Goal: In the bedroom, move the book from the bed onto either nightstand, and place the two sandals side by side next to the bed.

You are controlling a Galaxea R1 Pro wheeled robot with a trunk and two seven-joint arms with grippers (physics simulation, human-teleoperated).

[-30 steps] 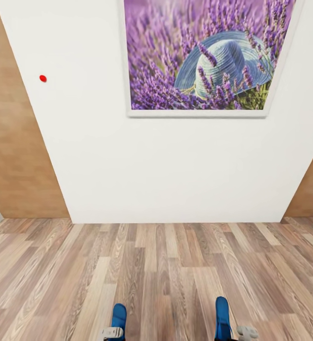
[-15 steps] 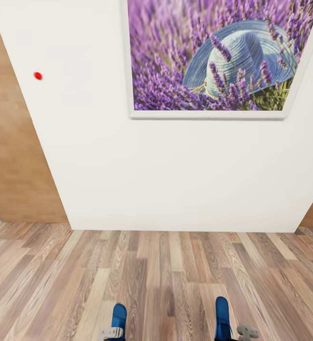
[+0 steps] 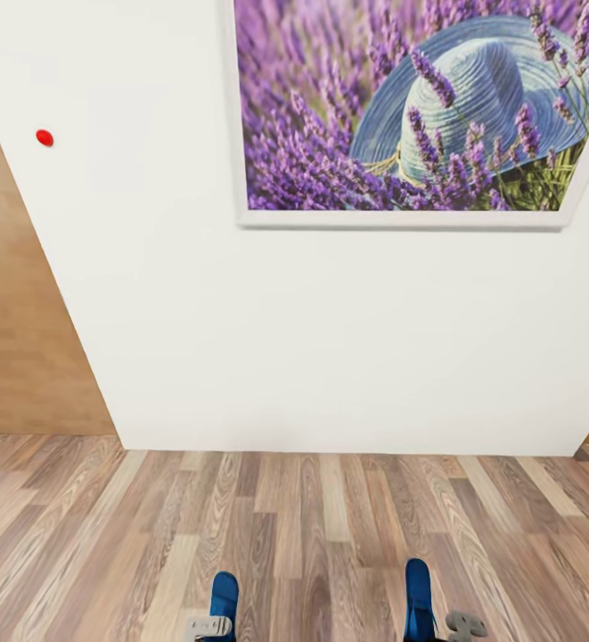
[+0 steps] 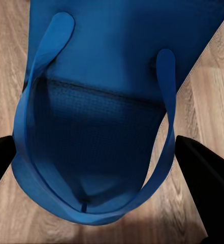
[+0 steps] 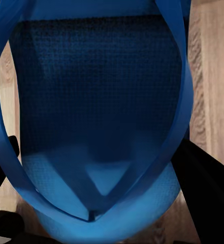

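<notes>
Head view has shifted since a second ago: wall (image 3: 330, 339) and lavender picture (image 3: 410, 107) loom larger, red dot (image 3: 44, 137) has slid outward, skirting line sits lower. That is camera motion, so the base is rolling toward the wall; nothing in the room itself has moved. Both sandals keep the same spot at the view's lower edge, so they are travelling with the arms.

Left sandal (image 4: 106, 101): lies between the left fingers (image 4: 203, 178), dark tips on either side of its toe end, strap loop toward the camera. Fingers closed part-way onto it, holding it off the floor (image 3: 312, 526).

Right sandal (image 5: 96, 117): same arrangement between the right fingers (image 5: 203, 178), gripped, hanging over the planks.

Judgement: transit phase; sandal pickup done, placing by the bed not yet done. Bed, book, nightstand not sighted from here.

Containers: none seen.
</notes>
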